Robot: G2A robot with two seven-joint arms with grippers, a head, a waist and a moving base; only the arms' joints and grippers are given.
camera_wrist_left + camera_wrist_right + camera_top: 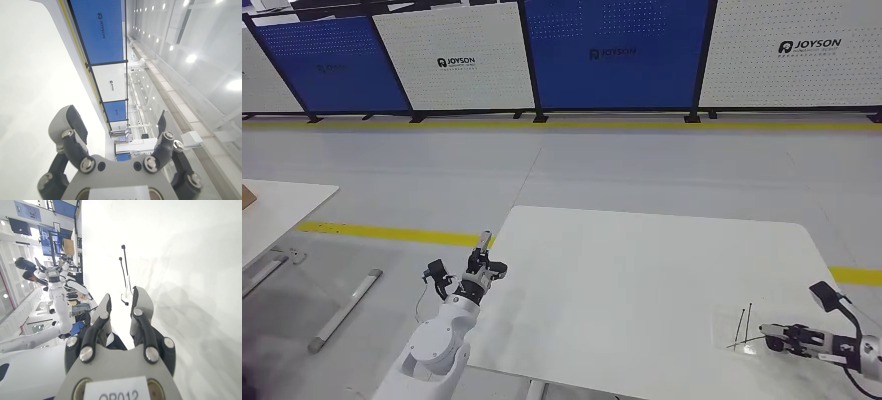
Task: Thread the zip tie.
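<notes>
Zip ties (125,260) flat on table (189,237), just beyond parted right hand (122,293)

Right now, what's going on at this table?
Nothing is gripped yet. The right claw is open, close to the white table and just short of a few black zip ties lying loose near the table's right side. The left claw is open and empty at the table's left edge, far from the ties. Threading hasn't begun.
</notes>
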